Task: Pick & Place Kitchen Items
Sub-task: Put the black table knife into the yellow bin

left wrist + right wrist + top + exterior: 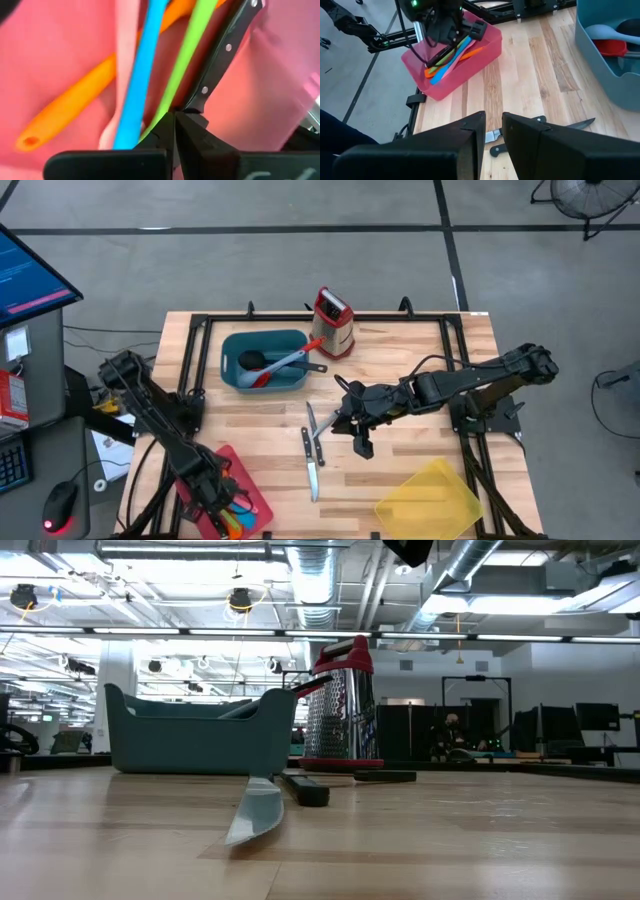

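My left gripper (pixel 225 505) is shut, down in the red tray (pixel 250 492) at the near left. Its fingertips (pixel 174 120) meet right at the ends of a green utensil (pixel 185 65) and a black-handled knife (pixel 225 50). Blue (pixel 140 75) and orange (pixel 65 110) utensils lie beside them. My right gripper (pixel 357 430) is open by a narrow gap and empty. It hovers over the table's middle, just right of two black-handled steel knives (pixel 310 425) (pixel 313 472), which lie flat on the wood. Parts of both knives show between the right gripper's fingers. My left gripper's shut fingertips (pixel 165 127) come from above, next to the green utensil's end (pixel 159 120) and the knife's handle end (pixel 196 106). Nothing shows between the fingers. I cannot tell whether they touch either one.
A teal tray (pixel 232 375) at the far left holds a black ladle (pixel 250 360), a red spoon (pixel 262 378) and a grey-blue spoon (pixel 295 360). A steel grater with a red top (pixel 333 320) stands at the far middle. A yellow tray (pixel 428 500) sits at the near right.
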`<move>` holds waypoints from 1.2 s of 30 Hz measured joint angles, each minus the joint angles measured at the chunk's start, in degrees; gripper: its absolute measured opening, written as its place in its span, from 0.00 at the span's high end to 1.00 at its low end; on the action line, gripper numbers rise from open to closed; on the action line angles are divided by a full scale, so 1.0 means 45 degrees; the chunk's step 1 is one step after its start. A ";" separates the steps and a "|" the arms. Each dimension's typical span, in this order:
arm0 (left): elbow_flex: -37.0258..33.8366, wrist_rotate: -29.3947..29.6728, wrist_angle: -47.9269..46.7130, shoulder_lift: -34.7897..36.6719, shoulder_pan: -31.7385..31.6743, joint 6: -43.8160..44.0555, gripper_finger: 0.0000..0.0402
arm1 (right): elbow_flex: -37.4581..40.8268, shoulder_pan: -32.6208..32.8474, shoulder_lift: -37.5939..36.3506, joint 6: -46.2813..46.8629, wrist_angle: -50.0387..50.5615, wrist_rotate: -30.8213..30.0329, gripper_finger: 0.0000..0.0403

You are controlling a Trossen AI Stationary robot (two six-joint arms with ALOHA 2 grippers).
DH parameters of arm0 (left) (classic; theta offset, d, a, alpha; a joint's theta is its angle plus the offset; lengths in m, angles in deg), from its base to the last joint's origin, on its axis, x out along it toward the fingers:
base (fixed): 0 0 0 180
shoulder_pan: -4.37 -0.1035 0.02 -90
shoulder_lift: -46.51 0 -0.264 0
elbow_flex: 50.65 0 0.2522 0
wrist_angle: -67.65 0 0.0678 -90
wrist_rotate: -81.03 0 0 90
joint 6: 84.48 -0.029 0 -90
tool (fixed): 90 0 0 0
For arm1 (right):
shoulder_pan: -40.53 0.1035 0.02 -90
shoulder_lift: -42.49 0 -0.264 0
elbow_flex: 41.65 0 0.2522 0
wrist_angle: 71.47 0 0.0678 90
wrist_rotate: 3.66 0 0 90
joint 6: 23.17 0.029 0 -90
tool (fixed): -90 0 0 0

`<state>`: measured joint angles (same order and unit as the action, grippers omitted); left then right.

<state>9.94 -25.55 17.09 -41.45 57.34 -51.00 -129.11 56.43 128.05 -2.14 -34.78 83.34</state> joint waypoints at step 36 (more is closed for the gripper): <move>0.1987 0.1590 0.1826 -0.1109 0.0880 -0.4398 0.41 | 0.0000 -0.0068 0.0000 0.0340 0.0251 -0.0005 0.82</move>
<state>18.88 -18.39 25.31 -46.44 61.30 -70.80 -129.11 56.13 128.05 -0.61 -33.65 83.31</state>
